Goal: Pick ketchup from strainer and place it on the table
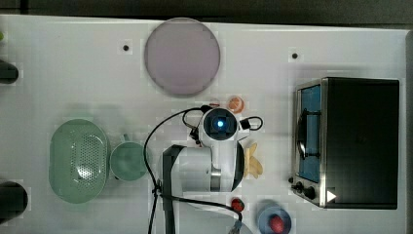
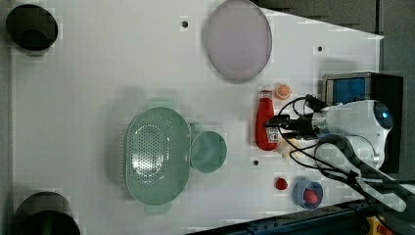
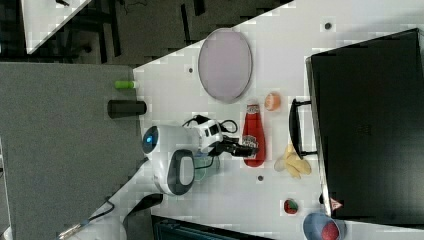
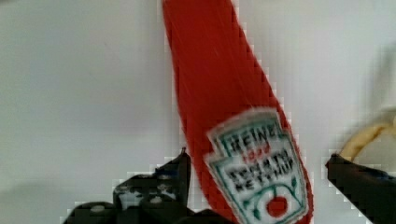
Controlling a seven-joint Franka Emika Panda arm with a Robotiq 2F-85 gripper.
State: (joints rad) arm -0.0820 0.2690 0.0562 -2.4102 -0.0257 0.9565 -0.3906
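Observation:
The ketchup (image 2: 266, 125) lies flat on the white table (image 2: 98, 73), its cap toward the grey plate; I also see the ketchup (image 3: 254, 137) in the right view. My gripper (image 2: 280, 128) hovers over the bottle's labelled lower half. In the wrist view the gripper (image 4: 257, 177) is open. Its black fingers (image 4: 180, 170) stand on either side of the ketchup (image 4: 229, 93), with a gap on each side. The pale green strainer (image 2: 131, 147) sits apart toward the left view's left, with nothing in it. In the top view the arm covers the bottle, and the strainer (image 1: 56, 156) is at the top view's left.
A green cup (image 2: 208, 152) touches the strainer's side. A grey plate (image 2: 237, 39) lies beyond the bottle's cap, with an orange slice (image 2: 282, 91) nearby. Close to the gripper are yellow pieces (image 3: 292, 162), a toaster oven (image 1: 350, 141), a strawberry (image 2: 281, 183) and a blue bowl (image 2: 308, 193).

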